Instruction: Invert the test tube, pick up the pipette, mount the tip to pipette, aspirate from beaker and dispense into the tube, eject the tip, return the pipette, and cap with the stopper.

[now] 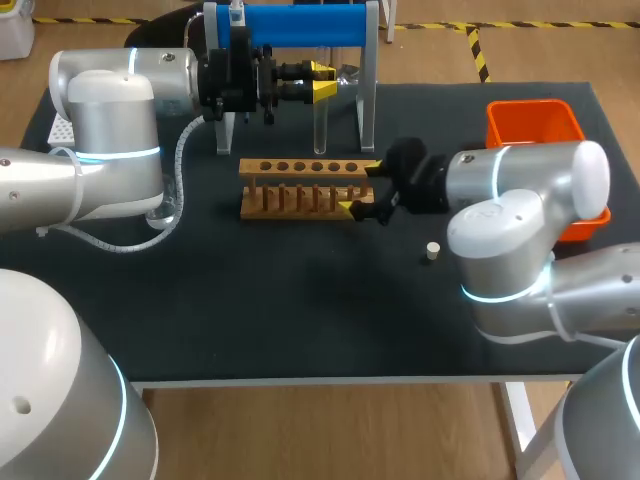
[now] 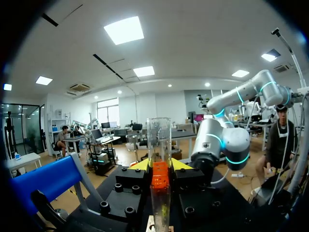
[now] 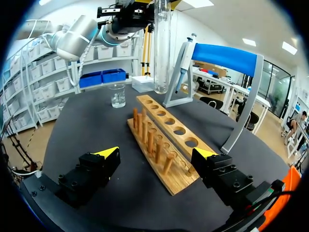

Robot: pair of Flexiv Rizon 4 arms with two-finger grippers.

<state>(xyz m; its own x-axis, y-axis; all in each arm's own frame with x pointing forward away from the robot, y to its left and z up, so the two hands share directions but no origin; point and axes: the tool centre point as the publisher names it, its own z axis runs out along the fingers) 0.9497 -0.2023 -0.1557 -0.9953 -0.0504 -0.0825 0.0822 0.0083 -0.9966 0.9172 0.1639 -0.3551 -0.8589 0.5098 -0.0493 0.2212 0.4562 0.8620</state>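
Glass test tube (image 1: 320, 125) is upper centre of the head frame, upright, round end down, hanging above the wooden rack (image 1: 300, 185) and not in a hole. Left gripper (image 1: 322, 80) fingers are clamped on its upper part from both sides. Right gripper (image 1: 360, 187) fingers are spread wide at the rack's right end, one clearly off the wood. Pipette (image 3: 183, 58) hangs on the blue stand (image 1: 300, 25). Beaker (image 3: 117, 95) stands left of the rack. White stopper (image 1: 432, 251) lies right of centre on the black counter (image 1: 250, 300).
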